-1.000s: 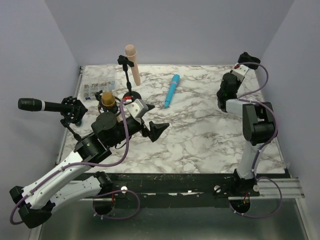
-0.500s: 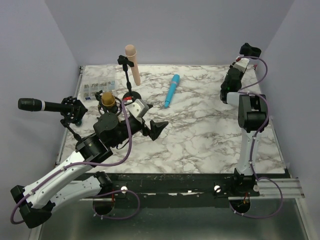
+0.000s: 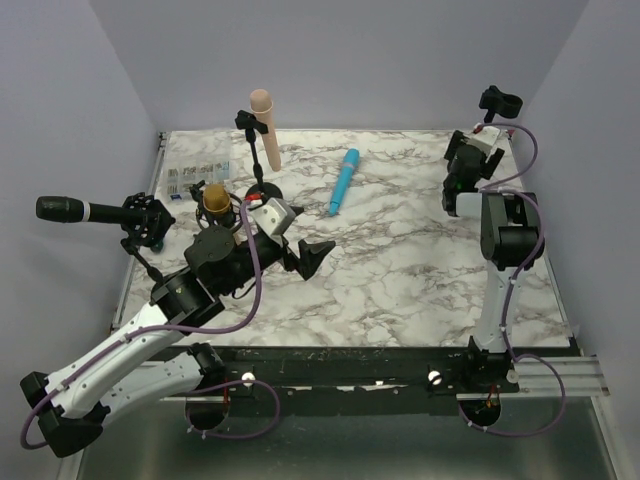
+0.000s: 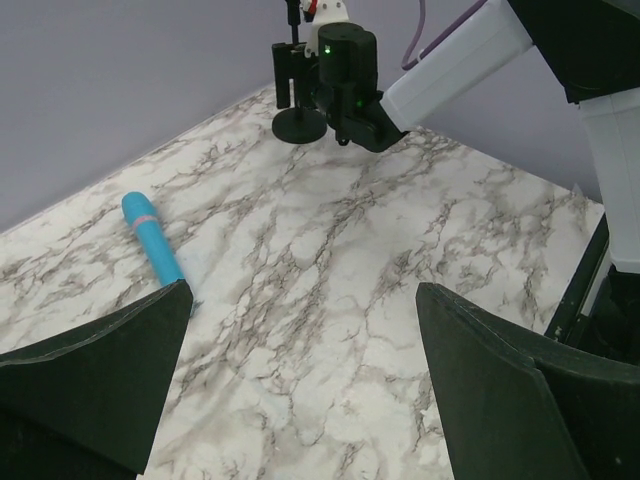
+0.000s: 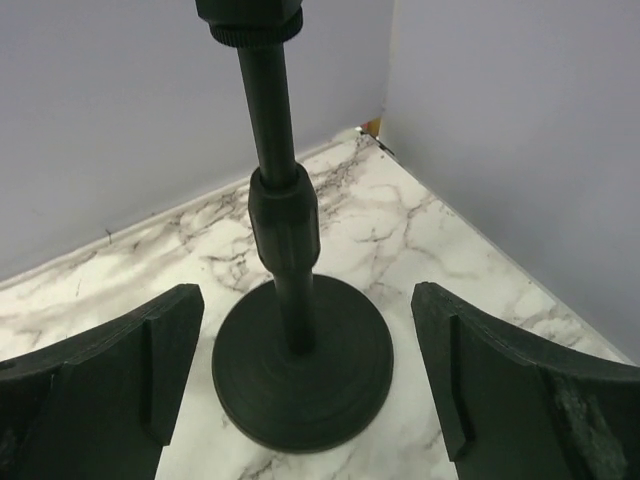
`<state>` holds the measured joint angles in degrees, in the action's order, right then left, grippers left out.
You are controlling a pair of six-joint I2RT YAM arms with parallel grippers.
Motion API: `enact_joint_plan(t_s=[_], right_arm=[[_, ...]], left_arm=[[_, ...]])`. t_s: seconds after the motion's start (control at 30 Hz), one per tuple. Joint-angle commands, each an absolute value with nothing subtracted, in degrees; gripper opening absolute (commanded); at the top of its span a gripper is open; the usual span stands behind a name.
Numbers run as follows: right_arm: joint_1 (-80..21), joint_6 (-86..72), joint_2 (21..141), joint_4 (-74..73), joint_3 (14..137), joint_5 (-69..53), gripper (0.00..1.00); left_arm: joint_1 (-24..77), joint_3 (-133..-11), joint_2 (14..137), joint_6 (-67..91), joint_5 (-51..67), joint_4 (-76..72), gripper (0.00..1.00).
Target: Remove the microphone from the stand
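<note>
right wrist: the right gripper (image 5: 305,300) is facing a stand (image 5: 283,240), jaws apart. left wrist: the left gripper (image 4: 303,292) is hovering, jaws wide; a blue mic (image 4: 153,242) is lying on the table (image 4: 330,260). top: that stand's clip (image 3: 499,99) is looking empty; a black mic (image 3: 265,132) is sitting clipped at the far left. worth gripping its body and sliding it straight out, without tipping anything.
</note>
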<state>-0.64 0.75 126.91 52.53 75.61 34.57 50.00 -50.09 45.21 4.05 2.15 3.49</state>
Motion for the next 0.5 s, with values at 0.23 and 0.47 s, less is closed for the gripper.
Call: enact_joint_plan(t_s=[0.23, 0.47], right_arm=[[-1.6, -16.3, 110.3, 32.4, 63.9, 28.8, 1.00], [-5.0, -25.9, 98.2, 27.2, 51.3, 22.2, 1.00]], left_arm=[[50.2, -50.8, 41.5, 1.6, 0.7, 3.8, 0.98], [50.2, -51.4, 39.8, 1.4, -1.6, 4.2, 0.98]])
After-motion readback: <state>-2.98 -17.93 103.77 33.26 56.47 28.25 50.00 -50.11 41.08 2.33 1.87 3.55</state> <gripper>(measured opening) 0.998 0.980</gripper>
